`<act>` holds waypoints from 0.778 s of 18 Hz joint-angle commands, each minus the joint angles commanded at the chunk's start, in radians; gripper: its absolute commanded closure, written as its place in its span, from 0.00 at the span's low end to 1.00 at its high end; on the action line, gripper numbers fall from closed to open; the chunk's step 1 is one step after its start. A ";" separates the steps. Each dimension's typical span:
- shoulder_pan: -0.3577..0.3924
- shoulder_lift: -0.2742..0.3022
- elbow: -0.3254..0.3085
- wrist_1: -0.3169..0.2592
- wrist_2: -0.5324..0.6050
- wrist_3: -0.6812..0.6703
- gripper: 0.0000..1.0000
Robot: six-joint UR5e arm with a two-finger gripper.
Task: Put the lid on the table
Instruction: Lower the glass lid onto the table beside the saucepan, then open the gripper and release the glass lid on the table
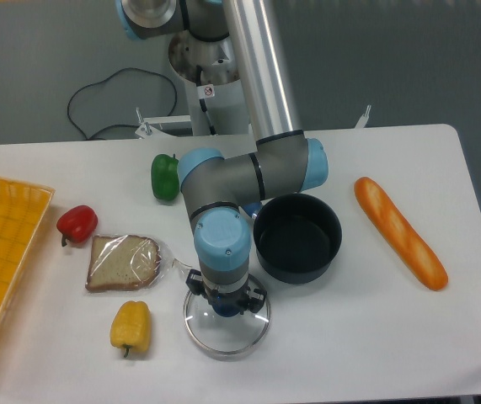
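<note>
Camera view, white table (375, 337), grey wall (408, 59)

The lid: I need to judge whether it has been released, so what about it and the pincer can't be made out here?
- Pincer: the arm's wrist above hides its fingers; open or shut unknown.
- Lid: its knob is partly hidden under the wrist; glass and rim show.
- Whether the lid touches the table: this camera's steep angle leaves it unclear.
</note>
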 joint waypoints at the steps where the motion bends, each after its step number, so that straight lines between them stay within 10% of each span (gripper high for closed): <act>1: 0.000 0.000 0.000 0.000 0.002 0.000 0.32; 9: -0.002 -0.002 0.000 0.005 0.002 0.000 0.32; 12: -0.002 0.001 0.011 0.006 0.000 0.002 0.00; 14: 0.000 0.009 0.015 0.005 0.002 0.018 0.00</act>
